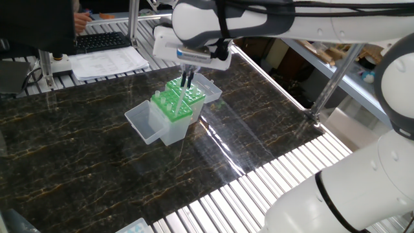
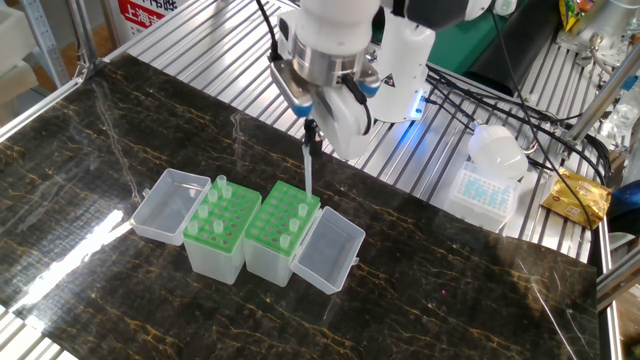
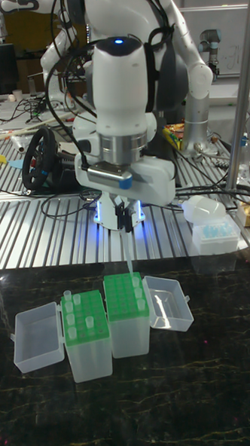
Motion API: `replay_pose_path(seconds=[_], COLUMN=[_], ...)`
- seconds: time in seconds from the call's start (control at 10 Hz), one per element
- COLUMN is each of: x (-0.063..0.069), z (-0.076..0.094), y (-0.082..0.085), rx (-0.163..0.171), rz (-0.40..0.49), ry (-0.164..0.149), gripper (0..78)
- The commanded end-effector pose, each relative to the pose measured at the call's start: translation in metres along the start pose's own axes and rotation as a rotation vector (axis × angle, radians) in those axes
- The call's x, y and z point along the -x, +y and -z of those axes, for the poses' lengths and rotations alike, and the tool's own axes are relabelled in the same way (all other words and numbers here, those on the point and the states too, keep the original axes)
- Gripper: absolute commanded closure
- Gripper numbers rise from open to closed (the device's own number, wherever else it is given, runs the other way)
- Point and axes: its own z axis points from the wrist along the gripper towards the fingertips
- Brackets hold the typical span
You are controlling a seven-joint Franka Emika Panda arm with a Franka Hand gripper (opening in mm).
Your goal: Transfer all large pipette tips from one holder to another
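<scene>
The dark, gold-veined marble-look surface (image 2: 480,290) carried two clear plastic boxes side by side, each with its hinged lid folded open flat. The white Franka arm (image 3: 119,87) hung over them from the far side. In the other fixed view, the left clear box with a green perforated rack plate (image 2: 215,232) held most of the large pipette tips (image 2: 212,213), their pale collars standing upright above the holes. The right clear box with a green rack plate (image 2: 282,230), touching the first, held only a few tips near its right edge.

The tool (image 2: 311,128) was raised above the right box's far end, its dark fingers (image 1: 187,79) pinching the collar of one slim clear pipette tip (image 2: 308,177). That tip hung vertical, its point still down in a hole of the green plate.
</scene>
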Motion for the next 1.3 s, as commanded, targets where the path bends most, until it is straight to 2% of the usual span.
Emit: replay_pose_path(seconds=[0.1,0.2,0.7,1.3], x=[0.005,0.009,0.022,0.038], z=[0.011,0.017,0.032,0.038], y=[-0.002,-0.003,-0.002,0.003], rx=[0.007,0.012,0.003,-0.004], rz=[-0.006,-0.009,-0.006,0.033], ry=[0.008,0.015,0.006,0.000], gripper=[76.4,76.4,76.4,76.4])
